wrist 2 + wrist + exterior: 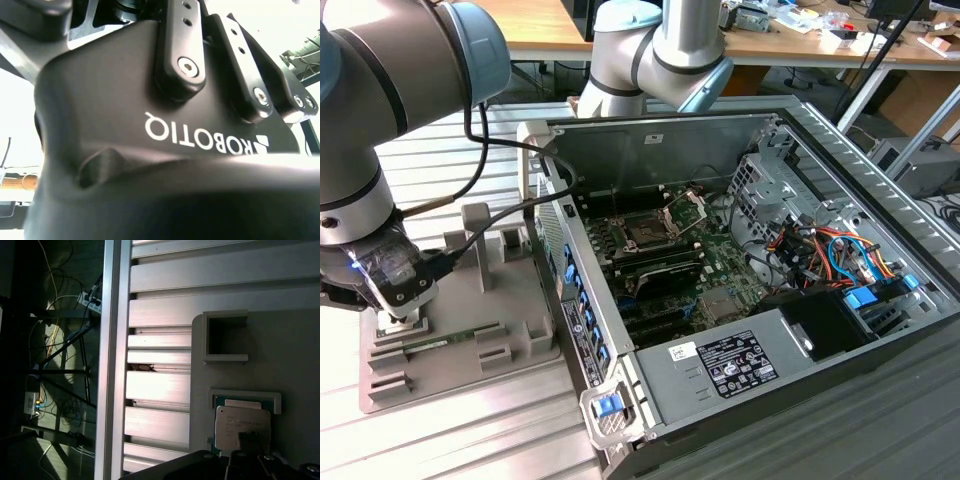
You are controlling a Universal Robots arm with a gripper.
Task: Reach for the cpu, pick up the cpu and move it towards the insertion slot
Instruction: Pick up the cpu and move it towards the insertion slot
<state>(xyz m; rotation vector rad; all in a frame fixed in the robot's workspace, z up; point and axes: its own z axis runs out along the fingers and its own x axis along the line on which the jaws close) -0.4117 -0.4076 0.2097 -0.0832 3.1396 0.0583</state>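
As seen in first wrist view, found cpu (242, 426) seated flat inside low raised frame (245, 395) on grey tray (295, 355), directly beneath gripper (248, 442), dark gripper front overlapping one edge of chip; claw state, released or clenched, impossible to tell; noted in exterior view gripper low over tray at exterior view's left, well apart from insertion slot (646, 232) inside open computer case (650, 150); logged cpu as square, silvery-white on top, green showing round its border.
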